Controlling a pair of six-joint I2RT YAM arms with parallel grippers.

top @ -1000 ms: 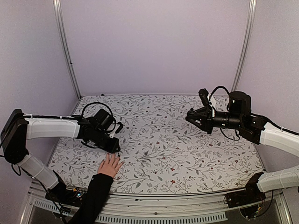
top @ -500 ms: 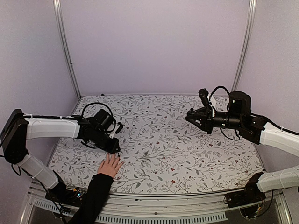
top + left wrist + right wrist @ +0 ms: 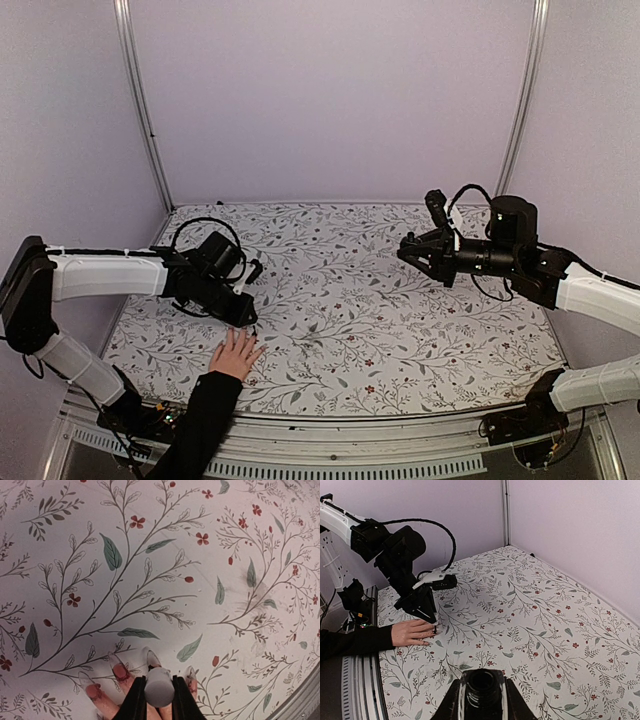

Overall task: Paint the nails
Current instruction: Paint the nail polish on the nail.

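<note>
A light-skinned hand (image 3: pixel 236 355) with a black sleeve lies flat near the table's front left, fingers spread. In the left wrist view its long nails show: two carry reddish polish (image 3: pixel 120 671), the middle nail (image 3: pixel 153 659) and another to the right (image 3: pixel 190 677) look mostly clear with dark marks. My left gripper (image 3: pixel 245 318) is shut on the white brush cap (image 3: pixel 159 686), held right over the fingertips; the brush tip (image 3: pixel 435 629) touches a finger. My right gripper (image 3: pixel 410 250) is shut on the open dark polish bottle (image 3: pixel 482 687), held above the table's right side.
The floral tablecloth (image 3: pixel 380 320) covers the table. Purple walls with metal rails (image 3: pixel 140 100) close in the back and sides. A black cable (image 3: pixel 200 228) loops over the left wrist.
The left arm has shifted very slightly; its gripper stays over the fingertips. The right arm and the hand have not moved.
</note>
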